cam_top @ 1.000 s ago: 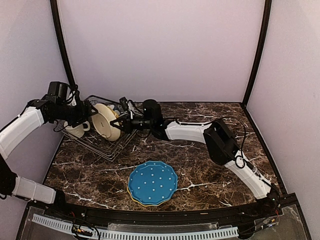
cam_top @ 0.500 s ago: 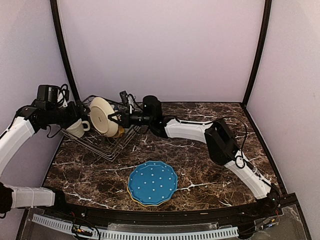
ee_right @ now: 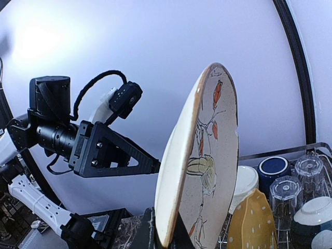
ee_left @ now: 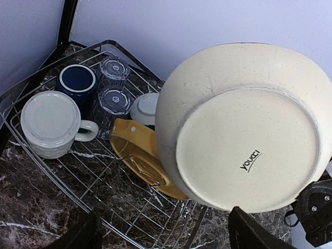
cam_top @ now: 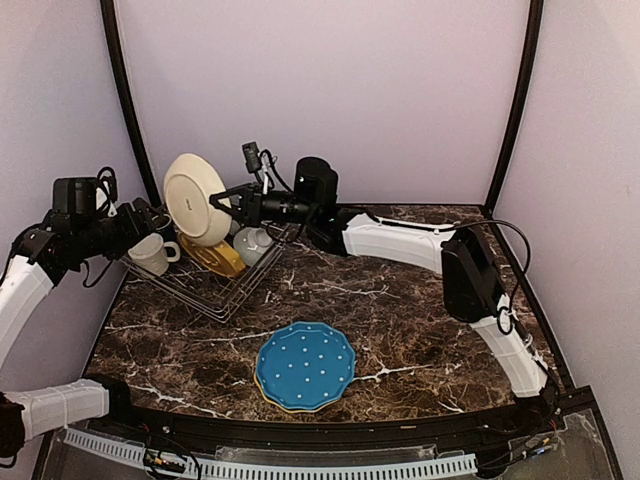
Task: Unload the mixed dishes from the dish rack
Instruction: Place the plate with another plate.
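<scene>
My right gripper [cam_top: 224, 198] is shut on the rim of a cream plate [cam_top: 193, 197] and holds it upright above the wire dish rack [cam_top: 216, 292]. In the right wrist view the plate [ee_right: 205, 155] stands edge-on with a leaf painting on its face. Its underside fills the left wrist view [ee_left: 244, 140]. In the rack are a yellow plate [ee_left: 136, 154], a cream mug [ee_left: 49, 124], a dark blue mug [ee_left: 77, 80], two clear tumblers [ee_left: 114, 100] and a white bowl [ee_left: 145, 108]. My left gripper [cam_top: 150, 222] is open and empty at the rack's left side.
A blue dotted plate [cam_top: 305, 365] lies on a yellow plate [cam_top: 268, 397] on the marble table near the front edge. The rack sits in the back left corner by the wall and a black frame post [cam_top: 125, 90].
My right gripper has lifted the cream plate up out of the rack and toward the back left. My left arm has drawn back to the left, away from the plate.
</scene>
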